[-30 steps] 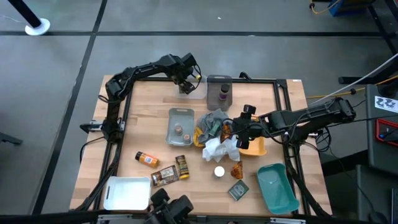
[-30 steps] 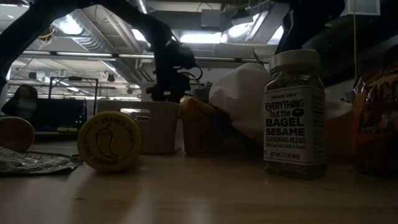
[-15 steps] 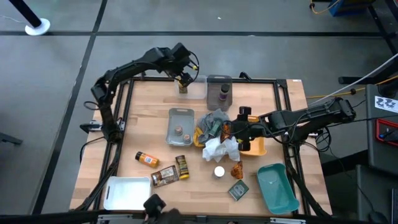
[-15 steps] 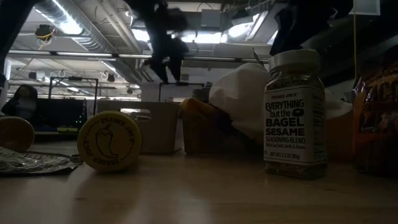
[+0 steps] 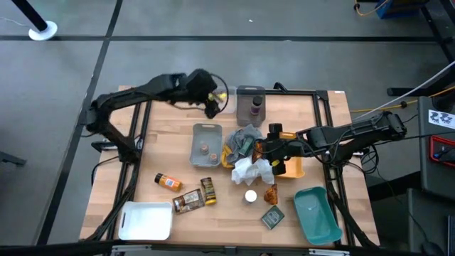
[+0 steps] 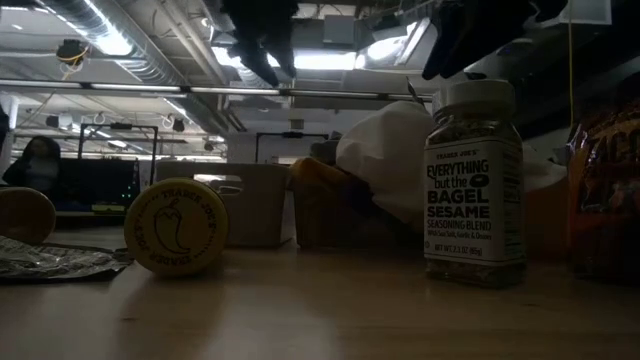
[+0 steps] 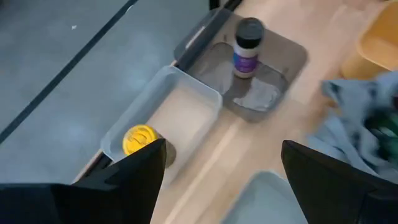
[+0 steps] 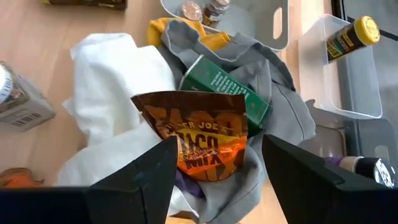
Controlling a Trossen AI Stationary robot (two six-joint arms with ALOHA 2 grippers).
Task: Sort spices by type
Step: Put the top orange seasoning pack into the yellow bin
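Note:
My left gripper (image 5: pixel 213 107) (image 7: pixel 221 162) is open and empty, raised over the clear tray (image 7: pixel 180 109) at the far edge. A yellow jar (image 7: pixel 140 140) stands upright in that tray's corner. A dark purple jar (image 7: pixel 247 40) stands in the grey tray (image 5: pixel 250 92) beside it. My right gripper (image 5: pixel 273 151) (image 8: pixel 219 146) is open above the cloth pile. Its fingers stand on either side of a brown taco-mix packet (image 8: pixel 202 134), which lies on the grey cloth (image 8: pixel 267 106); I cannot tell whether they touch it. A green box (image 8: pixel 227 87) lies behind the packet.
Near the table's near edge lie an orange bottle (image 5: pixel 168 182), brown packets (image 5: pixel 187 202), a dark jar (image 5: pixel 208 190), a sesame jar (image 6: pixel 472 185), a flat tin (image 5: pixel 271 217), a white tray (image 5: pixel 146 220) and a teal tray (image 5: pixel 316 213). Tiny pots sit in a grey tray (image 5: pixel 206 131).
My left gripper has risen from the clear tray, leaving the yellow jar standing there, and has come slightly toward the near edge. My right gripper has crept a little toward the table's left, over the cloth pile.

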